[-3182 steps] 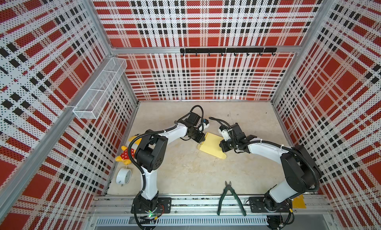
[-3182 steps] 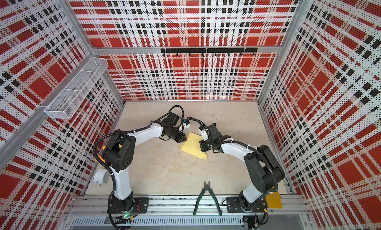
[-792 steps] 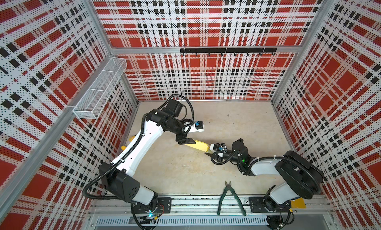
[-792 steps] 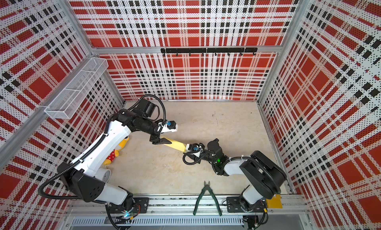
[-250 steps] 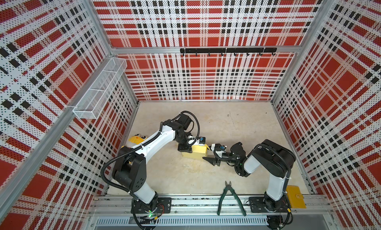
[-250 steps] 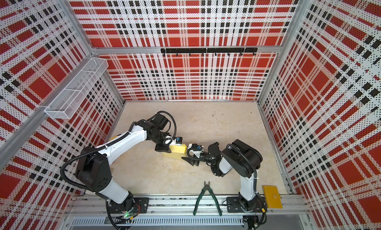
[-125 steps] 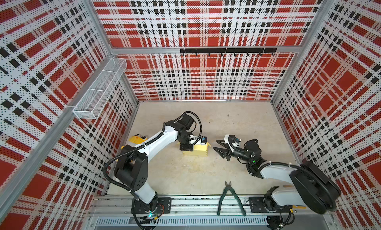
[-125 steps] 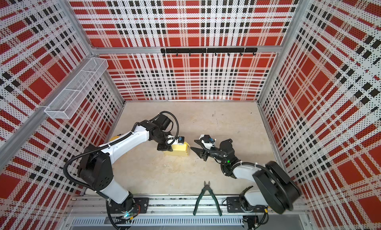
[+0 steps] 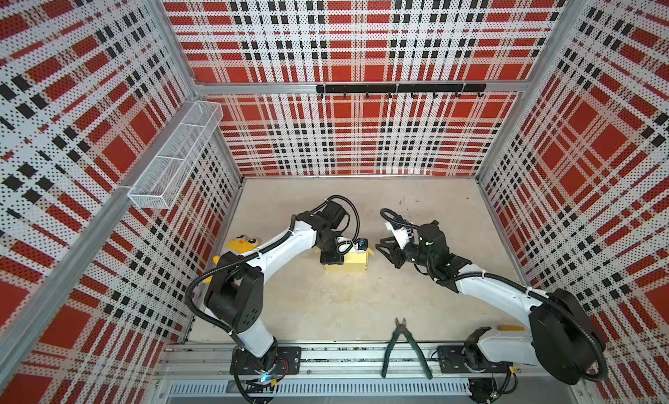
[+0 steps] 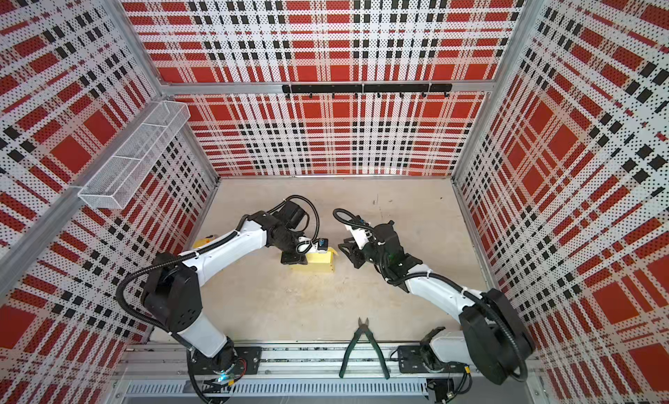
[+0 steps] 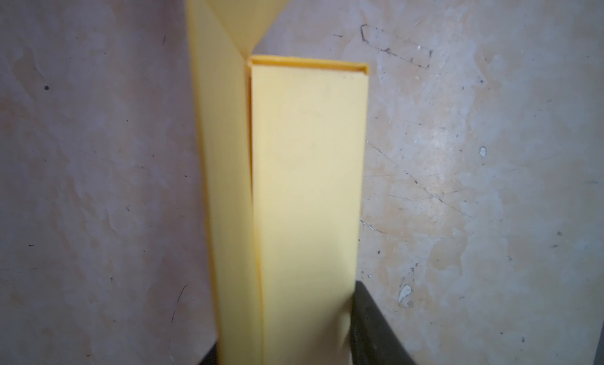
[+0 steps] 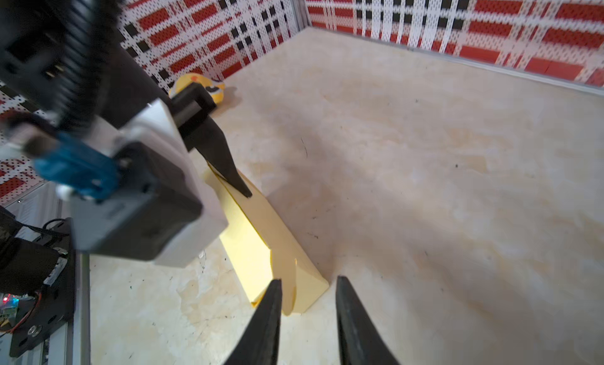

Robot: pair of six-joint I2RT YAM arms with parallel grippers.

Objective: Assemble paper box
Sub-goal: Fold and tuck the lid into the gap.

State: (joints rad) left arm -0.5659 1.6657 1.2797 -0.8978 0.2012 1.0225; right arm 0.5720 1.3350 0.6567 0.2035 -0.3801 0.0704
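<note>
The paper box point(image 9: 350, 264) point(image 10: 315, 264) is a pale yellow folded card box lying on the table. A small flap point(image 9: 370, 252) sticks out at its right end. My left gripper point(image 9: 332, 258) point(image 10: 295, 258) is shut on the box's left end. In the left wrist view the box point(image 11: 307, 183) fills the gap between the black fingers point(image 11: 369, 324). My right gripper point(image 9: 384, 252) point(image 10: 348, 253) hovers just right of the box and is open with nothing in it. In the right wrist view its fingertips point(image 12: 274, 301) stand a narrow gap apart, right before the box's end point(image 12: 307, 291).
Green-handled pliers point(image 9: 403, 348) point(image 10: 363, 348) lie at the front edge. A yellow plush toy point(image 9: 240, 244) point(image 12: 199, 85) sits by the left wall, behind the left arm. A wire basket point(image 9: 173, 163) hangs on the left wall. A yellow-orange tag point(image 9: 510, 328) lies near the right arm's base.
The right gripper has risen and its jaws have opened a little. The left gripper has taken hold of the box.
</note>
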